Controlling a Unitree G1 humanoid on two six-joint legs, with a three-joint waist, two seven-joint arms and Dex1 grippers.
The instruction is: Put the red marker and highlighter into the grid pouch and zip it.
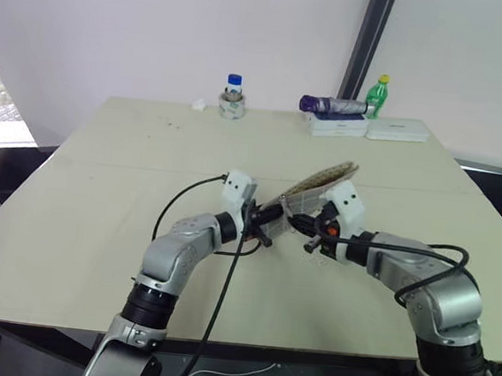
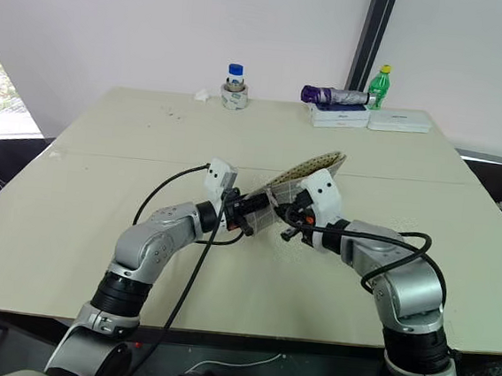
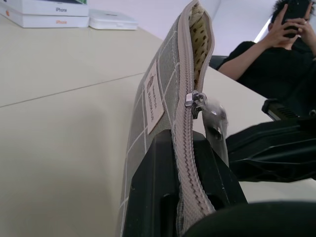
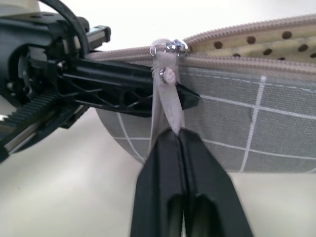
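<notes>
Fingers first: the right gripper (image 4: pixel 173 136) has its two black fingers (image 4: pixel 163 168) pressed flat together on the clear plastic zip pull (image 4: pixel 165 94), pinching its lower end while the metal slider (image 4: pixel 169 48) sits up on the zip line. So that one's clamped on the pull, no doubt about it. The left gripper (image 3: pixel 185 163) is clenched on the grid pouch (image 1: pixel 318 181) itself, squeezing the end where the zip is already closed, with the fabric standing up between its fingers (image 3: pixel 148 192). The pouch is held off the table (image 1: pixel 100 182), tilted up on edge between the two grippers, roughly over the middle of the tabletop. On the left gripper's side of the slider the zip teeth are shut; on the other side the mouth gapes and you can see a pale lining with dark dots (image 4: pixel 266 44). The white label (image 3: pixel 153 96) is on the grey gridded face. I can't make out the marker or highlighter anywhere, so can't say if they're inside. At the table's far edge, beyond the pouch, there's a small blue-capped jar (image 1: pixel 234 84) on a tape roll (image 1: pixel 232 108), a green bottle (image 1: pixel 378 95), a purple folded umbrella (image 1: pixel 330 105) lying on white boxes (image 1: pixel 337 125), and another flat white box (image 1: pixel 399 129) beside them. A person in black (image 3: pixel 276 64) sits beyond the table, hands raised.
</notes>
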